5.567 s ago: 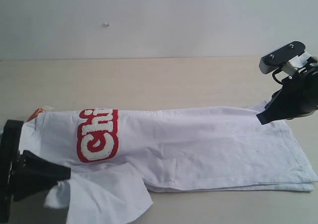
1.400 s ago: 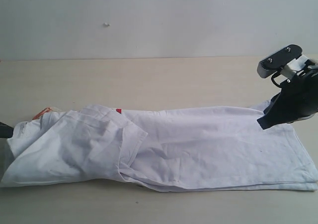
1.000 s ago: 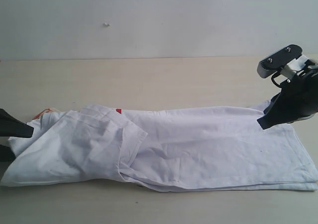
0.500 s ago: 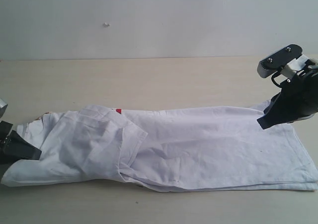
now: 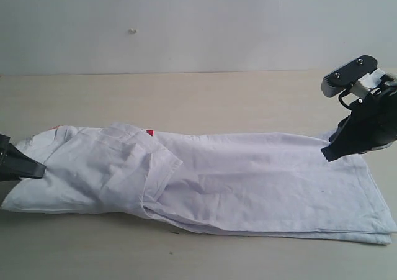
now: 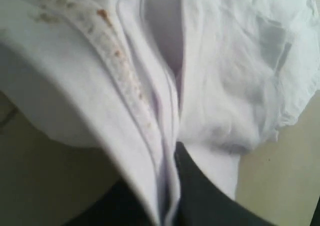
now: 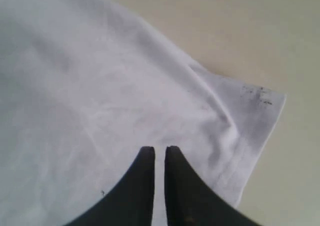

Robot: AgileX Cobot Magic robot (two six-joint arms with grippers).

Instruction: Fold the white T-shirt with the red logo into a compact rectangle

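The white T-shirt [image 5: 248,174] lies folded lengthwise in a long band across the table, with a sleeve flap turned over its left part. Of the red logo [image 5: 149,132] only a small red corner peeks out by that flap. At the far left my left gripper [image 5: 37,168] is shut on the neck end. The left wrist view shows layers of cloth and the ribbed collar [image 6: 120,70] pinched between its black fingers [image 6: 200,186]. My right gripper [image 5: 325,154] hovers over the hem end, its fingertips [image 7: 146,153] nearly together above the cloth [image 7: 100,75] with nothing between them.
The light wooden table [image 5: 186,100] runs back to a pale wall [image 5: 198,25]. Bare tabletop shows behind the shirt and in a strip along the front. The shirt's hem corner [image 7: 260,100] lies flat on the table near my right gripper.
My left gripper came in from the left edge, shut on the neck end of the shirt and raised it slightly. The right arm has stayed still.
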